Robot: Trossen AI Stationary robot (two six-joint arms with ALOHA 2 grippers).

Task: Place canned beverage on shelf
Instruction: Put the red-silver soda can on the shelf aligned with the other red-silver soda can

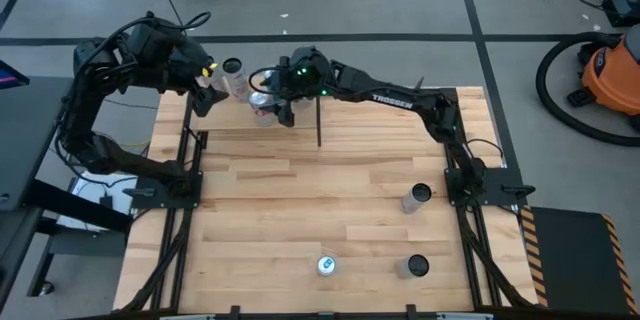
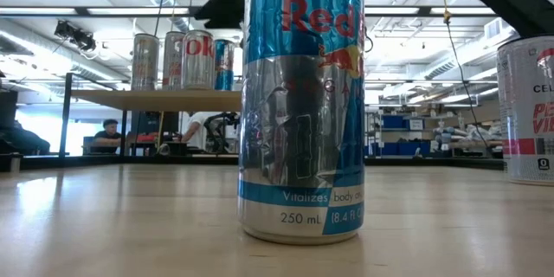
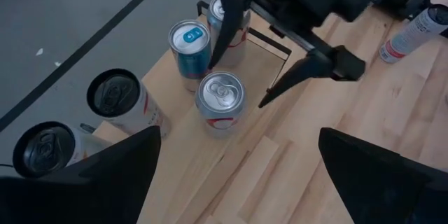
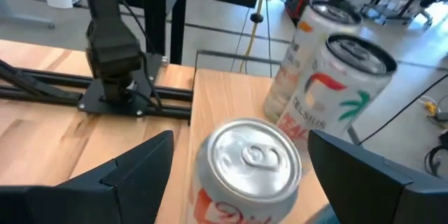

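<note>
- A silver canned beverage (image 4: 246, 168) with a red label stands upright on the pale-wood shelf (image 4: 224, 105), directly between the right jaws (image 4: 238, 171); the fingers stand apart on either side of it, and contact cannot be told.
- Just beyond those jaws on the shelf stand a blue-topped can (image 3: 190, 45), and two white Celsius cans (image 4: 329, 94) side by side.
- The left jaws (image 3: 238, 175) hang wide apart above the shelf's end, holding nothing, with the silver can ahead of them.
- Well away from both jaws, three more cans (image 1: 416, 198) stand on the desk (image 1: 300, 220), one a blue and silver Red Bull can (image 2: 303, 104).
</note>
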